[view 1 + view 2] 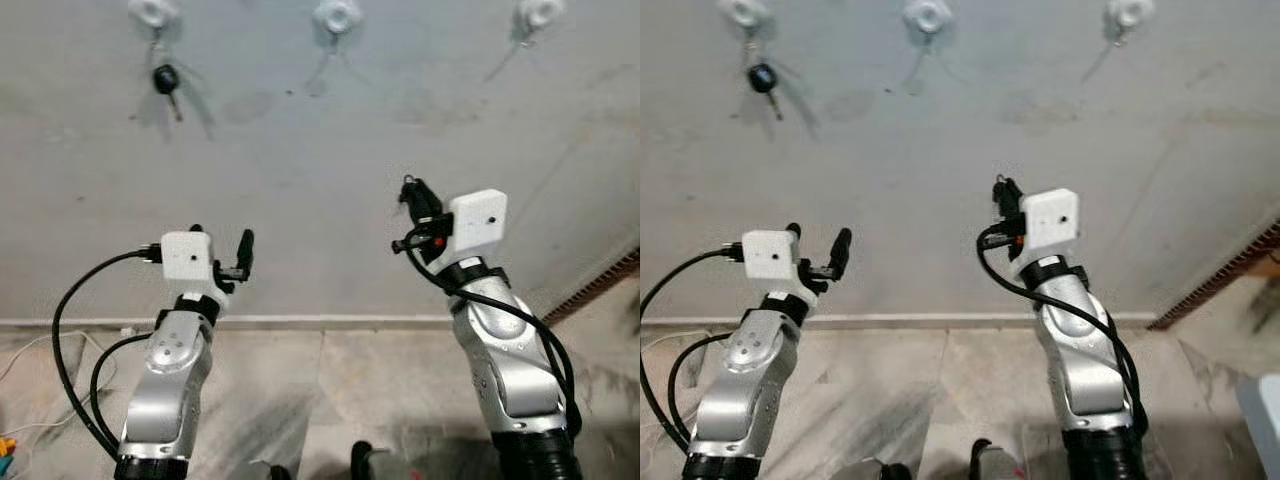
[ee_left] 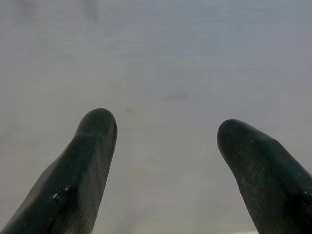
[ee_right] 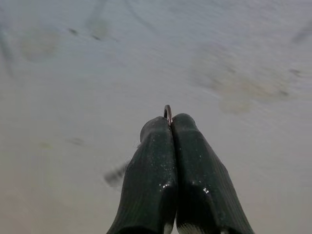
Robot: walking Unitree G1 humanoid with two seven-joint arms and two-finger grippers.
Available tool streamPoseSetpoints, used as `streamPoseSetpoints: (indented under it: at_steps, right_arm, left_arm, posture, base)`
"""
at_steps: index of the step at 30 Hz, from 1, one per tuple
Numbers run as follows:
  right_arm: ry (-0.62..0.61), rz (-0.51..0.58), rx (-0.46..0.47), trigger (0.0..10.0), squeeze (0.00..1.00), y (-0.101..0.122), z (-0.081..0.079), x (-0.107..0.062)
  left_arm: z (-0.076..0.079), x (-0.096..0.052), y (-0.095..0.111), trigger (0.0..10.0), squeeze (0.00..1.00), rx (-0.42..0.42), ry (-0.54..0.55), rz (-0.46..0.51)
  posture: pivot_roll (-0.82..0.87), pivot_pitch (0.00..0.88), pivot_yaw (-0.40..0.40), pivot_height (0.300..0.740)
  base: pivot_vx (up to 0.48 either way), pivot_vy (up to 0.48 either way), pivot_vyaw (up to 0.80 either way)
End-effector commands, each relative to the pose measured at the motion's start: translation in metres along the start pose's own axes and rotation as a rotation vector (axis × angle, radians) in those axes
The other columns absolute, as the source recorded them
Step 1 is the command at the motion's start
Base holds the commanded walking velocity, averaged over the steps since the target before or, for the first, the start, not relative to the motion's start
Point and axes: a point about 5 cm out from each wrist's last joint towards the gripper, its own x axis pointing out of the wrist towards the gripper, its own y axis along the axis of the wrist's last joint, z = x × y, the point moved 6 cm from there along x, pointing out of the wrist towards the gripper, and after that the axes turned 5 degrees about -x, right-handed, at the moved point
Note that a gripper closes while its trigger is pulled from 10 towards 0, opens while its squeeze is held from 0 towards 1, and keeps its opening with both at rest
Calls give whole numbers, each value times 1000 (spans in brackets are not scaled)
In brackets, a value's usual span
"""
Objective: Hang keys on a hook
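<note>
Grey wall [image 1: 330, 170] ahead, tiled floor [image 1: 330, 390] along its foot

Three white hooks along wall's top edge: left hook [image 1: 152, 12], middle hook [image 1: 337, 15], right hook [image 1: 540, 12]

Black-headed key [image 1: 166, 82] hangs from left hook

Right gripper [image 1: 412, 192] raised toward wall below middle and right hooks, fingers [image 3: 156, 161] pressed together, clenched on thin metal key ring [image 3: 167, 113] peeping out at tips

Left gripper [image 1: 222, 245] lower, near wall's bottom edge, fingers [image 2: 83, 161] spread apart, nothing between them

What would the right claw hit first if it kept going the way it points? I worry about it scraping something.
Probably the bare grey wall. The right claw, shut on a key ring, points at plain wall below the hooks; depth is unclear.
</note>
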Motion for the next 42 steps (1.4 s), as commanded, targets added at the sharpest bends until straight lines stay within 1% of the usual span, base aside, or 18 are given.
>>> streamPoseSetpoints:
  at_steps: [1, 4, 8, 13, 14, 17, 25, 28, 30, 32, 33, 35, 36, 38, 42]
  right_arm:
    - [8, 13, 5, 10000, 0, 3, -3, 0]
    - [19, 28, 0, 10000, 0, 6, -5, 0]
    - [36, 37, -11, 10000, 0, 8, -8, -1]
    - [48, 38, -17, 10000, 0, 8, -10, -1]
    - [62, 45, -40, 10000, 0, 9, -12, -1]
    - [77, 51, -43, 10000, 0, 10, -15, -1]
    - [73, 50, -36, 10000, 0, 9, -16, -1]
    - [75, 50, -41, 10000, 0, 9, -16, -1]
    - [75, 52, -35, 10000, 0, 9, -17, -2]
    - [61, 52, -23, 10000, 0, 9, -15, -2]
    - [57, 50, -20, 10000, 0, 9, -13, -2]
    - [56, 49, -17, 10000, 0, 8, -13, -2]
    - [55, 49, -14, 10000, 0, 8, -12, -2]
    - [55, 49, -12, 10000, 0, 8, -13, -2]
    - [58, 51, -10, 10000, 0, 9, -13, -2]
  left_arm:
    - [-5, -2, -1, 10000, 0, -1, 12, -7]
    - [-4, -4, -1, 10000, 0, -16, 7, -2]
    - [2, -10, -1, 10000, 0, -42, -19, 6]
    - [6, -13, -3, 10000, 0, -43, -24, 2]
    - [6, -13, -6, 10000, 0, -35, -17, -8]
    - [7, -13, -6, 10000, 0, -35, -17, -7]
    - [7, -14, -4, 10000, 0, -43, -32, -2]
    - [9, -16, -4, 10000, 0, -44, -49, -7]
    - [12, -19, -5, 10000, 0, -28, -74, -8]
    - [16, -22, -5, 10000, 0, -33, -101, -12]
    - [19, -25, -5, 10000, 0, -50, -124, -17]
    - [21, -27, -5, 10000, 0, -49, -140, -17]
    - [26, -29, -2, 10000, 0, -48, -169, -10]
    - [31, -30, 2, 10000, 0, -47, -191, 1]
    - [31, -30, 4, 10000, 0, -56, -190, 6]
  posture:
    - [-35, 168, 39, 740]
    - [-35, 171, 36, 740]
    - [-33, 175, 33, 740]
    - [-32, 175, 30, 740]
    - [-32, 175, 30, 740]
    - [-30, 173, 29, 740]
    - [-29, 175, 33, 740]
    - [-31, 176, 34, 740]
    - [-30, 176, 34, 740]
    - [-29, 178, 33, 740]
    - [-29, 178, 32, 740]
    - [-29, 178, 32, 740]
    - [-28, 180, 32, 740]
    - [-25, 181, 30, 740]
    - [-24, 181, 30, 740]
  base:
    - [0, 0, -800]
    - [0, 0, -181]
    - [0, 0, 0]
    - [0, 0, 0]
    - [0, 0, 0]
    - [0, 0, 558]
    - [0, 0, 782]
    - [0, 0, 760]
    - [0, 0, 675]
    - [0, 0, 0]
    - [0, 0, 0]
    - [0, 0, 0]
    - [0, 0, 0]
    - [276, 0, 0]
    - [295, 0, 0]
